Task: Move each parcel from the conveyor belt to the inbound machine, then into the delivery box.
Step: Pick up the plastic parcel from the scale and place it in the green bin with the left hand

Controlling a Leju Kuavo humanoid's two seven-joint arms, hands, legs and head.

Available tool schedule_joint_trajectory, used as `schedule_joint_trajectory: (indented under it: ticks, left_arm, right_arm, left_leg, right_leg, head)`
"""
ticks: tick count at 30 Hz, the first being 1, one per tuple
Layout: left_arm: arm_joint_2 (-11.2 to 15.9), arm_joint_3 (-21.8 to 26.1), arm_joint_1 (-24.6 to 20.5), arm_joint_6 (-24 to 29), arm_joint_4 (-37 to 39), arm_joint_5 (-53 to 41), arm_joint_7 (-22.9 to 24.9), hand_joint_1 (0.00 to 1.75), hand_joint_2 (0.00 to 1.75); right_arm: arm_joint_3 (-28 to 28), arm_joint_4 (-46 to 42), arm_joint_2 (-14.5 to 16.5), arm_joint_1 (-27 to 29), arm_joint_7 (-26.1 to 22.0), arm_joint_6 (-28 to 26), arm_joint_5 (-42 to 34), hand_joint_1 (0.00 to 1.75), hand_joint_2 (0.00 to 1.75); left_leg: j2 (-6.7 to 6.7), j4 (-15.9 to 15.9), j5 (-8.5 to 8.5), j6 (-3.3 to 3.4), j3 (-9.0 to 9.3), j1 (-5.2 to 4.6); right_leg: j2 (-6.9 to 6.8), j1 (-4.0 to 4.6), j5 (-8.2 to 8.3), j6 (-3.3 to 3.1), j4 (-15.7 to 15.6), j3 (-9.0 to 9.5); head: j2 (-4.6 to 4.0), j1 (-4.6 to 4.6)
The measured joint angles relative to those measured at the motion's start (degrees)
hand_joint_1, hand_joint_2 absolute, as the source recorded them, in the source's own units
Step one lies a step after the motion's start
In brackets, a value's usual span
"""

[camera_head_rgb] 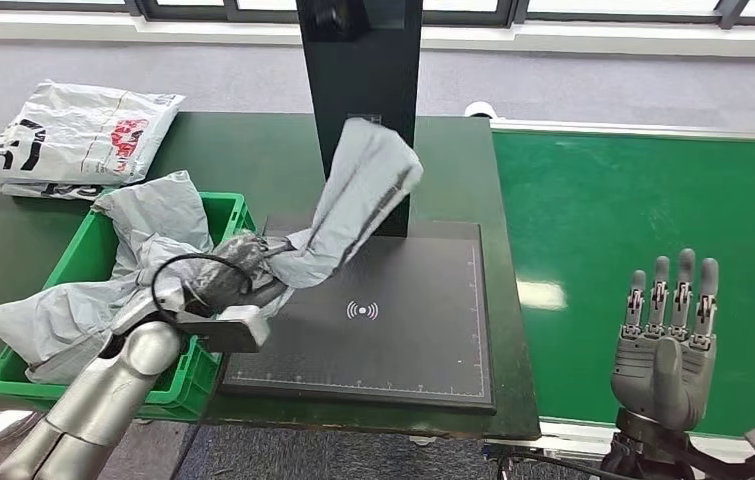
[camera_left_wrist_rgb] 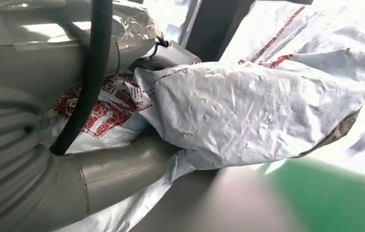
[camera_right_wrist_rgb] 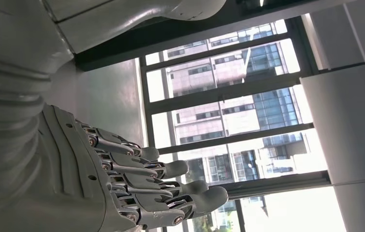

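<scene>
My left hand (camera_head_rgb: 236,268) grips a crumpled grey plastic parcel (camera_head_rgb: 358,195) by its lower end, held up over the left edge of the black inbound machine pad (camera_head_rgb: 393,340). Up close, the parcel (camera_left_wrist_rgb: 248,111) is wrinkled, with red print near my left hand's thumb (camera_left_wrist_rgb: 117,171). The green delivery box (camera_head_rgb: 83,255) sits just left of the pad with another grey parcel (camera_head_rgb: 143,240) lying in it. My right hand (camera_head_rgb: 665,335) is raised upright over the green conveyor belt (camera_head_rgb: 643,230), fingers straight and apart, holding nothing. The right wrist view shows those fingers (camera_right_wrist_rgb: 161,183) extended.
A white printed bag (camera_head_rgb: 73,135) lies on the dark table at the far left. The machine's black upright post (camera_head_rgb: 361,70) rises behind the pad. Windows and a grey floor lie beyond.
</scene>
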Motion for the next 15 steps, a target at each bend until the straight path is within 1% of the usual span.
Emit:
schedule_joint_trajectory:
  ticks: [1,3,5,7,9,10,12,13,14,15]
  left_arm:
    - [-0.6,2.7,1.3,-1.3,-3.4,2.6,-1.8,1.75,1.75]
    - [-2.1,7.2,2.9,-3.8,-8.6,6.3,-3.9,1.75,1.75]
    - [-2.8,8.7,3.3,-4.6,-10.4,7.4,-4.3,1.75,1.75]
    - [-2.8,8.8,3.3,-4.6,-10.5,7.4,-4.3,1.75,1.75]
    - [-3.4,10.6,3.6,-5.9,-12.4,8.5,-4.4,1.75,1.75]
    - [-4.3,13.2,4.0,-7.5,-14.9,9.8,-4.6,1.75,1.75]
    - [-7.5,19.9,4.7,-9.6,-21.6,12.5,-5.0,1.75,1.75]
    - [-9.1,23.0,4.9,-8.8,-24.5,12.4,-4.9,1.75,1.75]
    - [-10.4,24.9,5.0,-5.8,-26.4,10.4,-4.4,1.75,1.75]
    - [-11.1,25.8,4.9,-1.4,-27.3,6.4,-3.5,1.75,1.75]
  right_arm:
    - [0.0,-0.3,0.0,0.3,0.0,0.1,0.0,0.00,1.75]
    - [0.0,-0.7,0.0,0.8,0.0,0.2,0.1,0.00,1.75]
    - [0.0,-0.9,0.0,0.9,0.0,0.3,0.1,0.00,1.75]
    - [0.0,-0.9,0.0,0.9,0.0,0.3,0.1,0.00,1.75]
    - [0.0,-1.0,0.0,1.1,0.1,0.6,0.1,0.00,1.75]
    - [-0.3,-1.2,0.1,1.2,0.1,1.1,0.0,0.00,1.75]
    - [-1.1,-1.6,0.3,1.3,0.3,2.2,0.1,0.00,1.75]
    - [-1.5,-1.9,0.5,1.4,0.4,2.6,0.2,0.00,1.75]
    - [-1.8,-2.2,0.7,1.6,0.5,2.7,0.3,0.00,1.75]
    - [-2.0,-2.5,1.0,1.8,0.6,2.7,0.5,0.00,1.75]
  left_leg:
    - [0.02,0.0,-0.01,0.01,-0.04,0.00]
    - [0.05,0.0,-0.04,0.04,-0.08,0.00]
    - [0.06,0.0,-0.04,0.04,-0.09,0.00]
    - [0.06,0.0,-0.04,0.04,-0.09,0.00]
    - [0.07,0.0,-0.04,0.04,-0.09,0.00]
    - [0.07,0.0,-0.04,0.04,-0.09,-0.01]
    - [0.07,0.0,-0.03,0.04,-0.08,0.00]
    - [0.06,0.0,-0.02,0.03,-0.08,0.00]
    - [0.06,0.0,-0.02,0.03,-0.07,0.00]
    - [0.06,0.0,-0.02,0.03,-0.07,0.00]
  right_leg:
    - [0.01,0.00,0.00,0.01,0.0,-0.05]
    - [0.03,-0.01,-0.01,0.02,0.0,-0.09]
    - [0.04,-0.01,-0.01,0.02,0.0,-0.10]
    - [0.04,-0.01,-0.01,0.02,0.0,-0.10]
    - [0.04,0.00,-0.01,0.02,0.0,-0.10]
    - [0.03,0.00,-0.01,0.02,0.0,-0.10]
    - [0.02,0.01,-0.01,0.02,0.0,-0.09]
    - [0.01,0.02,0.00,0.01,0.0,-0.09]
    - [0.01,0.02,0.00,0.01,0.0,-0.09]
    - [0.01,0.02,0.00,0.01,0.0,-0.09]
  head:
    - [0.00,0.00]
    - [0.00,0.00]
    - [0.00,0.00]
    - [0.00,0.00]
    - [0.00,0.00]
    - [0.00,0.00]
    - [0.00,0.00]
    - [0.00,0.00]
    - [0.00,0.00]
    - [0.00,0.00]
